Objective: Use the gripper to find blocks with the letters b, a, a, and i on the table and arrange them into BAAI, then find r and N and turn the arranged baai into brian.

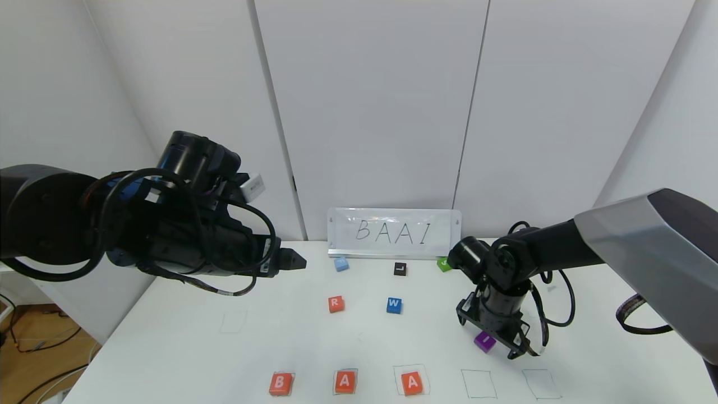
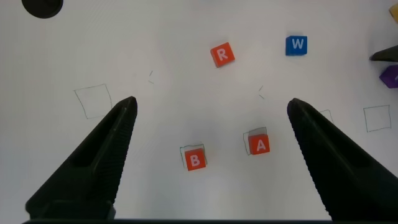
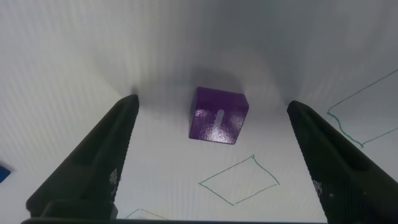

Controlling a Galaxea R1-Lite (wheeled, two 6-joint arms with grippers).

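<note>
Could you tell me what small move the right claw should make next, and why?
Probably lower and close on the purple I block. The right claw hangs open over it, a finger on each side, not touching. B, A and A already sit in their squares, and the next green outline is unfilled.

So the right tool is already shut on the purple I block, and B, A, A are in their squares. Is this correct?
Not quite. The right tool is open, not shut: the right wrist view shows its fingers standing apart on either side of the purple I block, not touching it. The rest holds: B, A and A sit in their squares.
</note>
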